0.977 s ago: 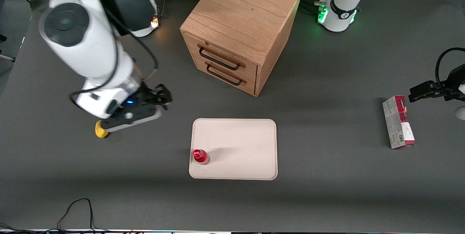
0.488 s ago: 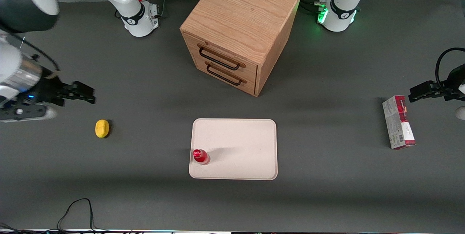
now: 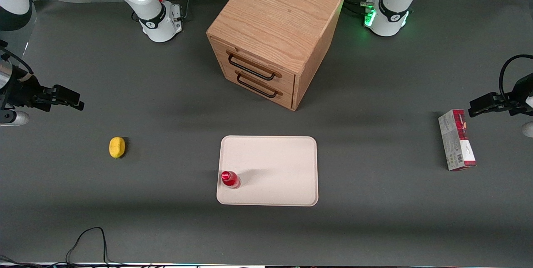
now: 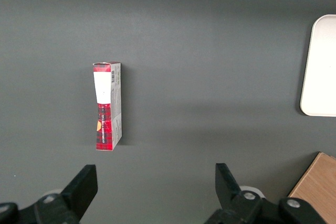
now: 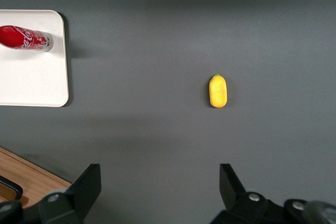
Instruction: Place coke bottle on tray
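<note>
Gripper (image 3: pixel 68 98) high at the working arm's end of the table, fingers spread wide, empty — well apart from everything. Bottle (image 3: pixel 230 179) stands upright on the tray (image 3: pixel 287 164), at its edge nearest that arm. Placement looks done — nothing left but parking.

Surface: dark grey table (image 3: pixel 374 226).
Middle: wooden two-drawer cabinet (image 3: pixel 275 35); cream tray (image 3: pixel 279 168) nearer the front camera.
Working arm's end: yellow lump (image 3: pixel 117 147); gripper (image 5: pixel 160 184) above, fingers apart.
Parked arm's end: red-and-white carton (image 3: pixel 457 139).
</note>
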You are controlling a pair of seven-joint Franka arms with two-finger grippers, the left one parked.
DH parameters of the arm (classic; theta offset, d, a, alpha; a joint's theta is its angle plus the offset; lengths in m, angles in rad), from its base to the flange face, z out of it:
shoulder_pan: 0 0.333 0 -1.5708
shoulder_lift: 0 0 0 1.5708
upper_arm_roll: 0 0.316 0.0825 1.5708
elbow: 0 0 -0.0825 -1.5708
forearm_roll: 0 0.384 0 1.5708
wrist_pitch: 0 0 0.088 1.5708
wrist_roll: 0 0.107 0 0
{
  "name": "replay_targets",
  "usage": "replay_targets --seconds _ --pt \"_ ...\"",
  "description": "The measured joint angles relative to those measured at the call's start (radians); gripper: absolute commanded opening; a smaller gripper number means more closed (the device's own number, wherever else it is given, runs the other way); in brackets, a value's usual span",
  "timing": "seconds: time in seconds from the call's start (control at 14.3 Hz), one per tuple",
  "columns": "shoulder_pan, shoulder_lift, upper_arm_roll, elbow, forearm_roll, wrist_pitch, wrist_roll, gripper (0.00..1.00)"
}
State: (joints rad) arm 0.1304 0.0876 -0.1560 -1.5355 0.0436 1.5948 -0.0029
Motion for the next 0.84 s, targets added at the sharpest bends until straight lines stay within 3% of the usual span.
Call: replay_targets --seconds 0.84 --pt "-0.015 -0.007 -0.001 -0.009 -0.028 -0.001 0.000 1.00"
